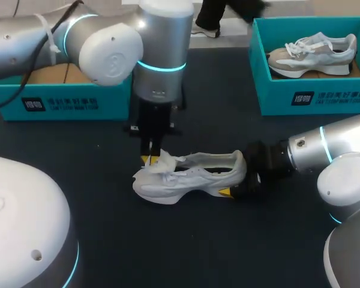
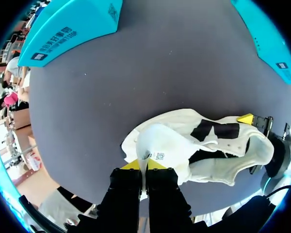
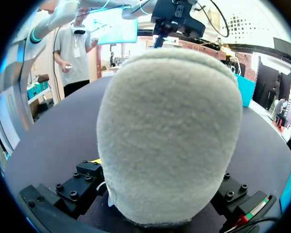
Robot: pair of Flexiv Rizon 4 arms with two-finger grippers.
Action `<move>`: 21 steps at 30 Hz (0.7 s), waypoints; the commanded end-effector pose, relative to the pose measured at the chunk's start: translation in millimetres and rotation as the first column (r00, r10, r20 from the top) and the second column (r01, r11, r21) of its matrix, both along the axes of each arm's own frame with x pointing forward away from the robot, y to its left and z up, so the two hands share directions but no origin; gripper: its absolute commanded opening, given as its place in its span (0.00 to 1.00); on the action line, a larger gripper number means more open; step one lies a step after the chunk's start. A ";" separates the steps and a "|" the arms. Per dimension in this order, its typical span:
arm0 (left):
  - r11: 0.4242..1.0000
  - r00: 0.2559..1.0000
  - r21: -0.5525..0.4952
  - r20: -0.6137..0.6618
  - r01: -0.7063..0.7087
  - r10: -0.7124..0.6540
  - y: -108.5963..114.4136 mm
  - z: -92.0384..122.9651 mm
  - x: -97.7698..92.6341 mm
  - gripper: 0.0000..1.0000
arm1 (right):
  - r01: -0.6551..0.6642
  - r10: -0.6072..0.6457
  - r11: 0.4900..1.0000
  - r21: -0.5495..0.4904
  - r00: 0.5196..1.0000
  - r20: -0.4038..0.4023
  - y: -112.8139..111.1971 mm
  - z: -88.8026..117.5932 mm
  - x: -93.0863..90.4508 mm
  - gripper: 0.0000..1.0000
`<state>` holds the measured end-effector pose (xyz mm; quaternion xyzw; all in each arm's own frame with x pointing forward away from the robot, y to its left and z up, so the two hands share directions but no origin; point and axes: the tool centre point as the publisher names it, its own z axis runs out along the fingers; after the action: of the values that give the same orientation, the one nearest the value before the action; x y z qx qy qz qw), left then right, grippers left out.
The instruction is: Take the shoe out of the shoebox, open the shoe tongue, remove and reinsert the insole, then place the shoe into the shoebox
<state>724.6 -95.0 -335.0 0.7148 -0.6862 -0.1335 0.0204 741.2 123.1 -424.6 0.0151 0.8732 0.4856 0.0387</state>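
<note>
Head view. Shows the white shoe [image 1: 189, 177] standing on its sole in the middle of the dark table [image 1: 108, 240], toe toward the left arm's side, heel toward the right arm's. Shows the left gripper [image 1: 151, 159] pointing straight down at the front of the shoe, yellow tips right at the raised tongue [image 1: 166, 162]. Shows the right gripper [image 1: 241, 180] coming in level from the right and clasping the heel, with one yellow tip visible low on the shoe's near side. Shows two teal boxes at the table's far edge: the left shoebox [image 1: 60, 102], partly hidden behind the left arm, and the right shoebox [image 1: 312, 99], which holds a second shoe [image 1: 315, 53], grey-beige with white laces.

Left wrist view. Looks down on the shoe [image 2: 218, 170] from above its front. Shows the left gripper [image 2: 143, 165] clenched, the two yellow tips almost together with a thin edge of the tongue [image 2: 160, 143] pinched between them. Shows the right gripper's fingers on both sides of the heel, beyond the shoe's opening.

Right wrist view. Is filled by the fuzzy heel of the shoe [image 3: 169, 136], seen end-on. Shows the right gripper [image 3: 157, 216] grasping it, with a black finger block pressed to each side low down.
</note>
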 end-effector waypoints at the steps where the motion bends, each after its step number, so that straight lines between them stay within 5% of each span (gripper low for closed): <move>1: 1.000 1.000 0.007 0.000 -0.019 0.019 4.3 -18.3 2.5 0.00 | 0.002 -0.002 1.000 -0.003 1.000 0.001 0.5 -1.9 1.0 0.00; 10: 0.996 0.995 0.024 -0.044 -0.086 0.087 18.0 -46.5 -1.5 0.00 | 0.002 -0.002 1.000 -0.003 1.000 0.001 0.5 -1.9 1.0 0.00; 14: 0.995 0.993 0.020 -0.067 -0.100 0.101 26.2 -48.2 -2.6 0.42 | 0.002 -0.002 1.000 -0.003 1.000 0.001 0.5 -1.9 1.0 0.00; 21: 0.994 0.991 -0.003 -0.070 -0.112 0.112 38.0 -36.0 -1.2 0.51 | 0.002 -0.002 1.000 -0.003 1.000 0.001 0.5 -1.9 1.0 0.00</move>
<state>724.8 -66.3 -377.8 0.7459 -0.6433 -0.1646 0.0526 741.4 123.3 -424.3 0.0151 0.8731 0.4858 0.0387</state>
